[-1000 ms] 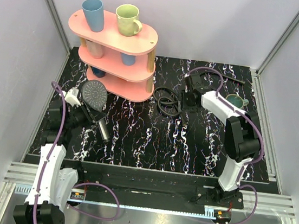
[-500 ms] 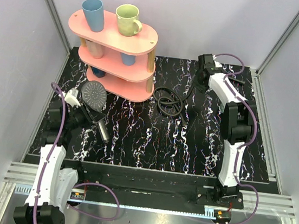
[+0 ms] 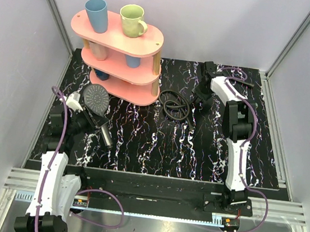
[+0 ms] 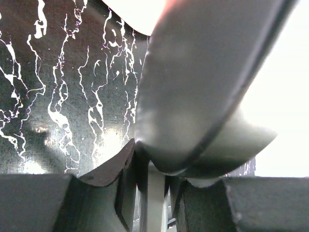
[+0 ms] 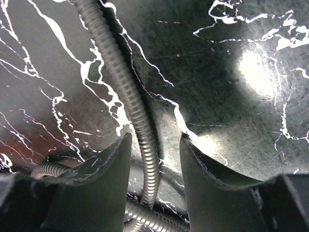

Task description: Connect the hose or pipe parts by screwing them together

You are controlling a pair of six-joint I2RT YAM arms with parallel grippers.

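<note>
Clamping the shower head [image 3: 97, 97] where its straight handle meets the round head, the left fingers [image 3: 89, 118] were closed tight on it at the left side of the worktop [image 3: 157, 144]. The head was dark grey with a round, dotted face turned upward, and the handle slanted down toward the near edge, its free end hanging over the black, white-veined surface. From the left wrist camera the shower head [image 4: 203, 82] filled most of the view as a smooth grey curve with a darker rim, its neck pinched between the left fingers [image 4: 123, 164].

The hose [image 3: 174, 104] lay in a loose, flat coil of thin black loops near the middle of the worktop, just beside the foot of a pink three-tier shelf [image 3: 147, 38]. One strand ran out from the coil toward the right arm. The right fingers [image 3: 202, 94] were low over the far part of the worktop, just right of the coil. In the right wrist view the hose [image 5: 128, 92] showed fine ribbing and a dull metallic sheen, and it passed between the right fingers [image 5: 123, 150], which stood apart on either side of it, not closed on it. More loops crossed underneath.

A blue cup [image 3: 95, 13] and a green mug [image 3: 133, 20] stood on the top tier of the shelf
</note>
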